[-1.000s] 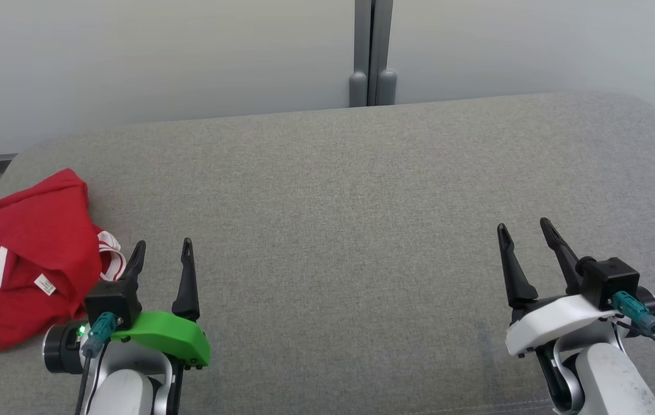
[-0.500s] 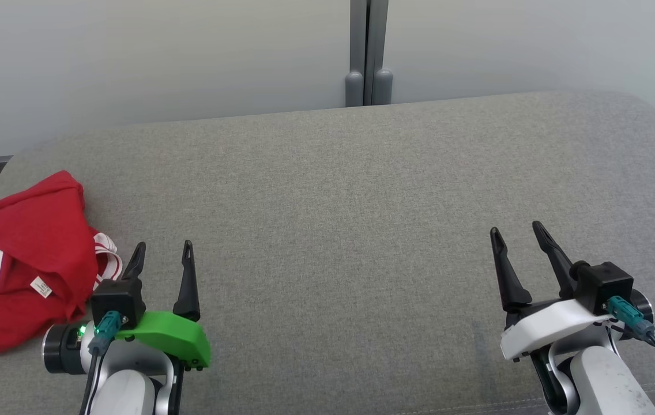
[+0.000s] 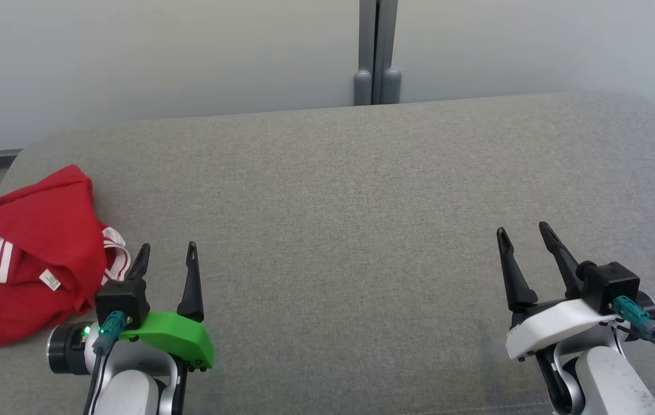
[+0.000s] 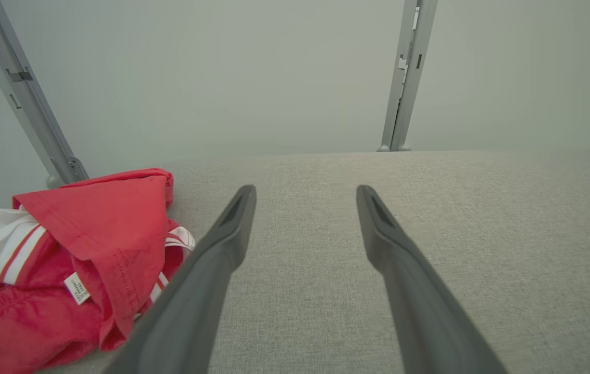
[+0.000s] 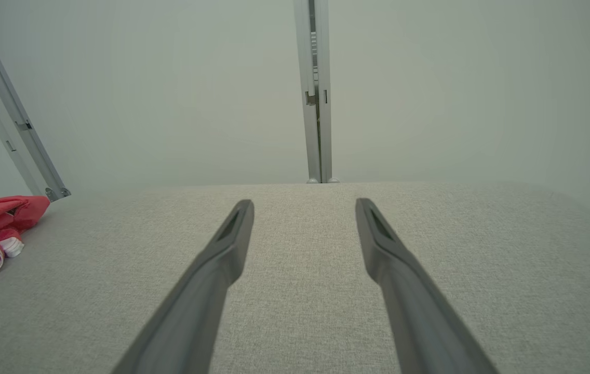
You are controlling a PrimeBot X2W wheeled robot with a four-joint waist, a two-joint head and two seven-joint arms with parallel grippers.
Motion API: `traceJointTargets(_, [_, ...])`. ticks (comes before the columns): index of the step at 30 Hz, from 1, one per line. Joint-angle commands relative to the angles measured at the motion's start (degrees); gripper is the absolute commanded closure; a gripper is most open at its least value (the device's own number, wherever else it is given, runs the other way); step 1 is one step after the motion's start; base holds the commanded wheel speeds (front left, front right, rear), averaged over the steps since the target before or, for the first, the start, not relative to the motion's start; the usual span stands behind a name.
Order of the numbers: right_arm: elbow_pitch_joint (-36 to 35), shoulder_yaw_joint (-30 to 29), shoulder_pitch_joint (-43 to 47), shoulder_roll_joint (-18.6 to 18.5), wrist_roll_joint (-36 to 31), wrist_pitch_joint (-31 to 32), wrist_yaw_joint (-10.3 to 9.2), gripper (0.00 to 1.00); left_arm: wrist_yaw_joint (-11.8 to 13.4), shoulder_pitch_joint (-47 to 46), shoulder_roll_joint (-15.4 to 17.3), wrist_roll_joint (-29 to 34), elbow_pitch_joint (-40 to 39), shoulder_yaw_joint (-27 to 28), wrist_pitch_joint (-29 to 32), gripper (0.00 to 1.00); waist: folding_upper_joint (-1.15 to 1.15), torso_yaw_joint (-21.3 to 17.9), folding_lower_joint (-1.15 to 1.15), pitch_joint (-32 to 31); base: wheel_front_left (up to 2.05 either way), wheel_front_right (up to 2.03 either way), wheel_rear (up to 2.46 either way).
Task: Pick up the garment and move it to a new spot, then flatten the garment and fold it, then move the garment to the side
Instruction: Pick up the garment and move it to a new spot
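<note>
A crumpled red garment (image 3: 27, 253) with white trim is seen at the left edge of the head view, lying on the grey cushion (image 3: 350, 230). Just beside it, at lower left, the left gripper (image 3: 167, 256) is spread and empty. At lower right, the right gripper (image 3: 523, 236) is likewise spread, nothing grasped.

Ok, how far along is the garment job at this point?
Done: nothing that shows; the red garment lies crumpled at the left end of the grey padded surface. In hand: nothing gripped; the left pincer stands open just beside the garment, the right pincer open over bare surface. Left: picking it up, moving, flattening, folding, setting it aside.
</note>
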Motion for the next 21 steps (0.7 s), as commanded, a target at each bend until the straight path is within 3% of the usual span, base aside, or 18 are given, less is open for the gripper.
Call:
traceJointTargets(1, [-0.2,-0.1,0.8,-0.1,0.6,-0.1,0.00,0.00,0.2,-0.6,0.1,-0.5,0.2,0.1,-0.3,0.00,0.00,1.2,0.00,0.1,0.00,0.00,0.00])
traceJointTargets(21, [-0.9,2.1,0.7,0.9,0.8,0.2,0.00,0.00,1.7,0.6,1.4,-2.4,0.0,1.3,-1.5,0.00,0.00,20.9,0.00,0.1,0.00,0.00,0.00])
